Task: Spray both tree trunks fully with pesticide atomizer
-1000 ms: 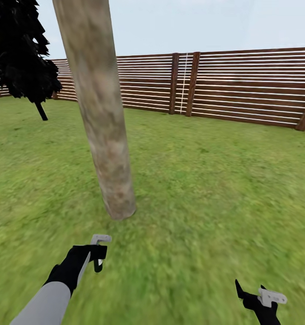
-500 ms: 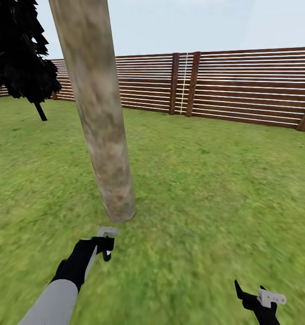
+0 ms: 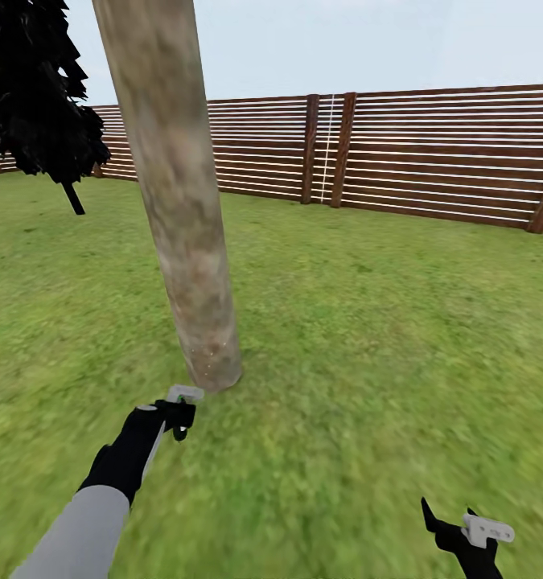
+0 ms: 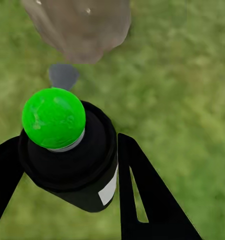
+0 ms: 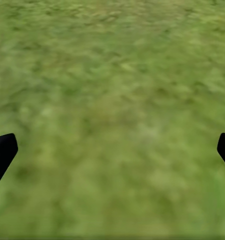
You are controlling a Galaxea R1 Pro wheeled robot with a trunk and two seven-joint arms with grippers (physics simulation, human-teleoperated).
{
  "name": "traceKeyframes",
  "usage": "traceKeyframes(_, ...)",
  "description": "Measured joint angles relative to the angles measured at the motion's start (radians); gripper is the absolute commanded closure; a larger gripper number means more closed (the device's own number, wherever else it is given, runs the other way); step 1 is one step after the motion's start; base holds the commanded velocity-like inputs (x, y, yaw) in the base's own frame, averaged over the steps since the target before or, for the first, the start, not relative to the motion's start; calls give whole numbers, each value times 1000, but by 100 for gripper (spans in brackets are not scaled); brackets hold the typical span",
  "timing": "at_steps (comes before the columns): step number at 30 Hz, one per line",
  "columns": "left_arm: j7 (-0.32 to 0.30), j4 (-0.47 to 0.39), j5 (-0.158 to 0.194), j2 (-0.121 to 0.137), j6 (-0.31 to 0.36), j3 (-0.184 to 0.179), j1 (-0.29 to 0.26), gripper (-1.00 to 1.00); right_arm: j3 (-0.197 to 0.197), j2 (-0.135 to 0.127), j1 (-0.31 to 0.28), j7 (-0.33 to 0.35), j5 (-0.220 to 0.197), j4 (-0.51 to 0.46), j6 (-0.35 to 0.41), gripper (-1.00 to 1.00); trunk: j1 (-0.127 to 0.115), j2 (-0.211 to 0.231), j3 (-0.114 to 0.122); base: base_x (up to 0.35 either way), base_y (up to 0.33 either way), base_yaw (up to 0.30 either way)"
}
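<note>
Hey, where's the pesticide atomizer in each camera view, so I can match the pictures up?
Head view: pesticide atomizer in the left gripper, lower left, just before the tree trunk base.
Left wrist view: atomizer with green top fills the centre, between the fingers.
Right wrist view: just grass.
Shared landmark: the trunk base.

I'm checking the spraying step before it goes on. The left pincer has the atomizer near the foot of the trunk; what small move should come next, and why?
Probably raise the left pincer a little along the tree trunk. It is shut on the pesticide atomizer, green top aimed at the trunk's base, so the tall column above is likely unsprayed. The right pincer is open over grass.
</note>
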Motion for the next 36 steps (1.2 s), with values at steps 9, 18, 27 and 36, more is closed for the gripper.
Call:
traceKeyframes(9,0,6,6,-55,68,-9,-50,100,0,-2,0,0,1,0,1,-100,0,0,0,0,0,0)
traceKeyframes(18,1,-22,10,34,154,26,-57,100,0,-1,0,0,1,0,1,-100,0,0,0,0,0,0)
traceKeyframes(27,5,-167,-18,6,239,3,-58,100,0,-1,5,0,1,0,1,-100,0,0,0,-110,0,0)
traceKeyframes(36,3,-213,15,-60,357,-90,-80,100,0,-1,5,0,1,0,1,-100,0,0,0,65,8,0)
